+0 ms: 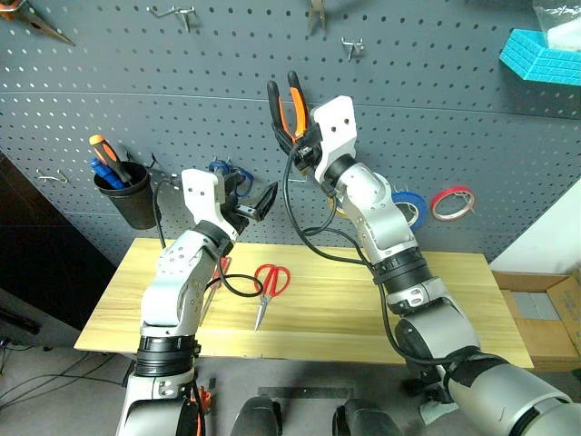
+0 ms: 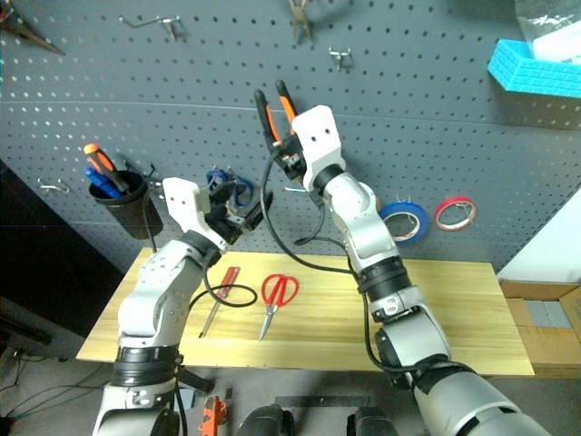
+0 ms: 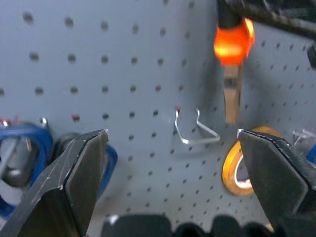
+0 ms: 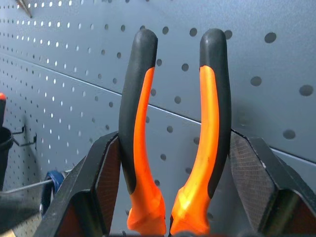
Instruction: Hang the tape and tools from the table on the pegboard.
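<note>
The right end effector (image 4: pixel 168 197) is raised in front of the pegboard (image 1: pixel 454 136), its 2 fingers closed on the orange-and-black pliers (image 1: pixel 289 109). The pliers stand upright with their 2 handles pointing up past the fingertips, close to the board's face. In the right wrist view each handle sits just inside 1 finger (image 4: pixel 94 187).

The left end effector (image 3: pixel 173 163) is lower and to the left, above the worktop (image 1: pixel 436 300) and just before the board; its fingers are spread wide and hold nothing. In the left wrist view a bent metal hook (image 3: pixel 195 129) on the board lies between its fingertips, with a yellow tape roll (image 3: pixel 237 170) beside the right-hand finger.

The red-handled scissors (image 1: pixel 268 289) lie flat on the worktop, below both end effectors and well apart from them. The slim red-handled screwdriver (image 2: pixel 218 302) lies just left of the scissors, under the left arm. The blue tape (image 2: pixel 404 221) hangs on the board beside the right forearm, next to a red roll (image 2: pixel 455 212).
</note>
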Controlling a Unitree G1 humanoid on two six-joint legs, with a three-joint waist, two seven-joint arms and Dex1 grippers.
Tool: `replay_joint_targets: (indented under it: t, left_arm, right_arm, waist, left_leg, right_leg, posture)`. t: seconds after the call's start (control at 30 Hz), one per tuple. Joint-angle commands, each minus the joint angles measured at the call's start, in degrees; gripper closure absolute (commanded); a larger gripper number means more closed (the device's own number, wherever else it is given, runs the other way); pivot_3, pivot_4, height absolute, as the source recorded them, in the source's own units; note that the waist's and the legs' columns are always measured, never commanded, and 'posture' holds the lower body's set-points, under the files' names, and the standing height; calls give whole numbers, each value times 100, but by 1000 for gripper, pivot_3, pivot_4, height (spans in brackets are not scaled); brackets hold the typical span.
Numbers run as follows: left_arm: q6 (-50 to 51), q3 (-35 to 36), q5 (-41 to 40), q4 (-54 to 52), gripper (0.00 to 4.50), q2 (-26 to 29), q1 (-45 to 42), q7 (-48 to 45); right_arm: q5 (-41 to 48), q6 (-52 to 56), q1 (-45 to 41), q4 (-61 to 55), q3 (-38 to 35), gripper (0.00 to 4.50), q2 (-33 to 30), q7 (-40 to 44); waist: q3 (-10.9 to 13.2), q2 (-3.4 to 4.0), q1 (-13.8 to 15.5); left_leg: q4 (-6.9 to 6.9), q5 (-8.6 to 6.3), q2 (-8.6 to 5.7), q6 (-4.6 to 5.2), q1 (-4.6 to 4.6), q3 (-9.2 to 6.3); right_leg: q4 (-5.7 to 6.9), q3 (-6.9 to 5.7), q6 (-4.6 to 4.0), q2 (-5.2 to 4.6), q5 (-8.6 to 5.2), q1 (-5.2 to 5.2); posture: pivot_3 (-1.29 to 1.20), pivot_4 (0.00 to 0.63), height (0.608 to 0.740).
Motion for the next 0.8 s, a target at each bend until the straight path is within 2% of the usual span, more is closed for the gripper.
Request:
replay_joint_targets:
  t: [0.03, 0.27, 0.57, 0.8]
  left_arm:
    - [110, -122, -32, -392, 0, 4, 162, -70]
    - [301, -272, 38, -381, 0, -33, 284, -44]
    - [371, -241, -13, -345, 0, 30, 119, -130]
    - [152, -196, -100, -266, 0, -84, 3, -277]
  right_arm:
    - [80, -239, -386, -70, -180, 1771, 90, -138]
    - [-42, -663, -383, 338, -122, 1771, 185, -193]
    - [-238, -1366, -613, 1241, -292, 1771, -136, -411]
    - [-315, -1616, -788, 1483, -356, 1771, -287, -610]
  waist:
    - [55, 4, 18]
    - [193, 8, 102]
    - [312, 18, 149]
    - [413, 22, 191]
  left_leg:
    - [0, 0, 0, 0, 0, -1]
    - [-1, 0, -1, 0, -8, -18]
    - [4, 9, -4, -10, -11, -50]
    - [0, 64, -2, -11, -12, -88]
  right_leg:
    - [1, -2, 0, -1, 0, 1]
    - [-2, -19, -8, -5, -4, 1]
    - [2, -56, -12, -14, -4, 12]
    - [4, -112, -62, -20, 27, 22]
  posture:
    - [259, 151, 740]
    - [280, 174, 740]
    - [284, 197, 740]
    - [266, 199, 740]
